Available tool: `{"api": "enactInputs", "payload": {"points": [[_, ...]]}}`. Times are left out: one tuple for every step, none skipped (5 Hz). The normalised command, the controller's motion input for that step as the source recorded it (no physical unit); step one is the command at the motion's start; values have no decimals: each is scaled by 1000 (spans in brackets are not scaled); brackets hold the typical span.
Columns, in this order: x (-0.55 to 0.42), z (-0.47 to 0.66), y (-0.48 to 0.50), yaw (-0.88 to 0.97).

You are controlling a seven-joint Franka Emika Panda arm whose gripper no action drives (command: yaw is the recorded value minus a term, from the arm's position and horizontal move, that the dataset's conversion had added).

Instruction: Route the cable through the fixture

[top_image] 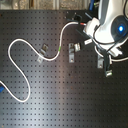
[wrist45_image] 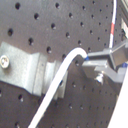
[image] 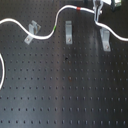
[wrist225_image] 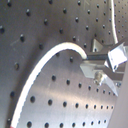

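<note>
First exterior view: the cable [image: 42, 34] runs as a white line across the far part of the black perforated tabletop [image: 65, 95], past three metal clips.
Cable path: from the first exterior view's left edge it arches over, dips beside the left clip [image: 32, 31], rises past the green band [image: 54, 25] and the red band [image: 78, 8], then drops toward the right clip [image: 104, 38] and on to the right edge.
Middle clip: the middle clip [image: 67, 31] stands just beside the rising stretch; I cannot tell whether the cord sits in any clip slot.
Second exterior view: the arm [top_image: 107, 25] hangs over the right-hand clips, and the cable's long loop lies free on the second exterior view's left.
Fingers: both wrist views show the fingers [wrist45_image: 102, 64] pinched closed on the cable where it bends; a bracket [wrist45_image: 25, 67] lies close behind that stretch in the first wrist view.
Handling, judged: light, soft and limp; it should bend wherever it is led and sag or spring sideways beyond the grip.
Surface, judged: the smooth jacket may slide between the fingers under pull.
Where to hold, judged: close to the section being fed, near the red band, so the short free length stays steerable into the slot.
</note>
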Motion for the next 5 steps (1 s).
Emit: {"api": "enactInputs", "payload": {"points": [[256,0,-73,80],[232,41,-141,0],[107,169,-50,0],[68,277,9,-37],[67,277,-18,-189]]}}
